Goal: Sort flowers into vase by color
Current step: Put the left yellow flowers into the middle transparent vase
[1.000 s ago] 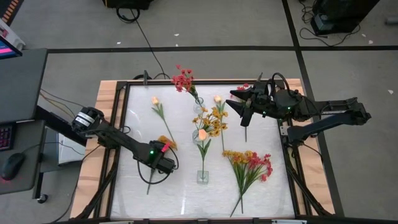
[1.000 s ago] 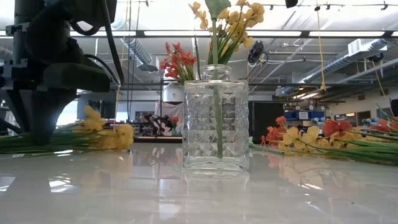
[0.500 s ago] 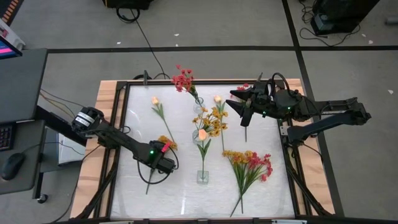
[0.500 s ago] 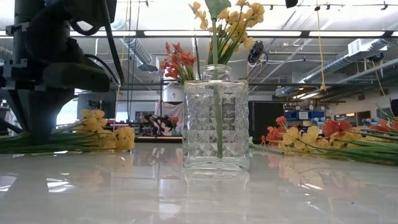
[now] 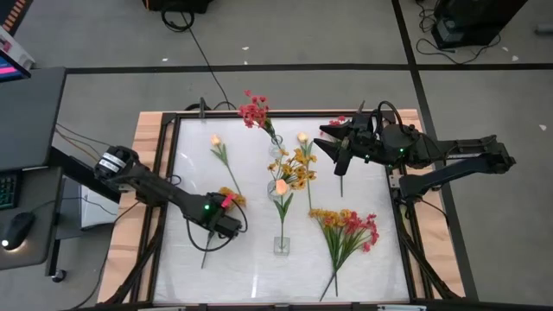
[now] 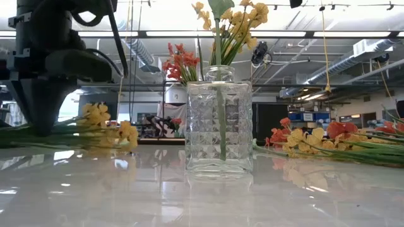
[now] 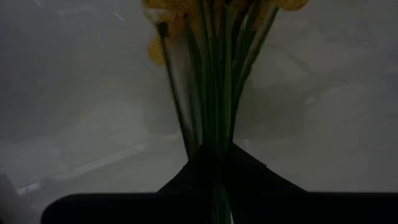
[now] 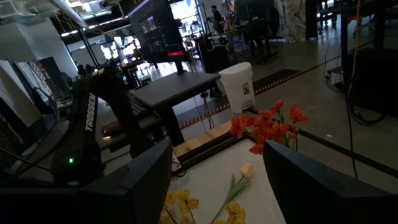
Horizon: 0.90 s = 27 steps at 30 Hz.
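Two fingers of my left gripper [image 5: 218, 224] are clamped on the yellow sprig [image 7: 214, 93] near the table's [image 5: 251, 276] left side; its stem runs lengthwise, blossoms toward the centre vases [image 5: 282, 244]. My right gripper [image 5: 333, 149] hovers spread wide over the far right.

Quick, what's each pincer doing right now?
Left pincer: closed on the stems of a yellow flower sprig.
Right pincer: open, holding nothing, raised over the table's far right.
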Tool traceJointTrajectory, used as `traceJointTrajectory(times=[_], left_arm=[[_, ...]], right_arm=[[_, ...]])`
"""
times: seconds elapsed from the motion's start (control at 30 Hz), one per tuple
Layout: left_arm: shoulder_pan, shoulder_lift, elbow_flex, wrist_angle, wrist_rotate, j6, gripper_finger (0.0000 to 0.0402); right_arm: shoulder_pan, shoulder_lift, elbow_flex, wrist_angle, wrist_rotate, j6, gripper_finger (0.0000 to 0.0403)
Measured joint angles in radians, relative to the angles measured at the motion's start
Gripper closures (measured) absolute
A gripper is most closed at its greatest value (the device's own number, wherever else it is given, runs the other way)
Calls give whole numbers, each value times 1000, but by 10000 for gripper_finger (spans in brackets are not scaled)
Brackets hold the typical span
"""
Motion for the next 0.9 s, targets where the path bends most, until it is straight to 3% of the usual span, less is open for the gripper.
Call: traceJointTrajectory(times=[0.9], left_arm=[[118,-284,0,-33,-391,29,370]], right_arm=[[0,0,0,0,0,0,142]])
